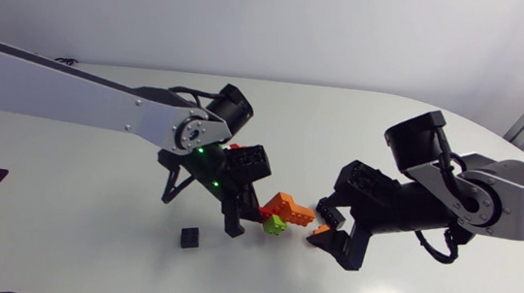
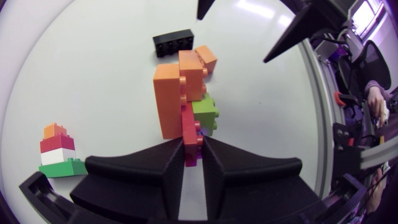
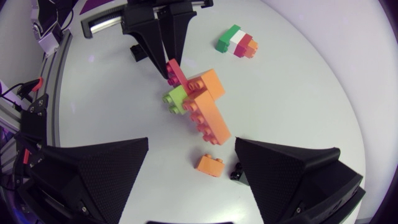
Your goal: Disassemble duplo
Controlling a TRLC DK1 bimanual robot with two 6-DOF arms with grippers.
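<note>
Over the table (image 1: 84, 264) my left pincer (image 2: 193, 148) clamps the light, rigid duplo's (image 1: 280, 213) red brick (image 2: 191, 127); my open right pincer (image 3: 191, 142) should grip the orange brick (image 3: 208, 118).

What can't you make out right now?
Head view: the small brick stack is almost wholly hidden behind the left arm.
Right wrist view: the black brick is half hidden by a finger of the right gripper.
Left wrist view: the left gripper covers the red brick at its gripped end.
</note>
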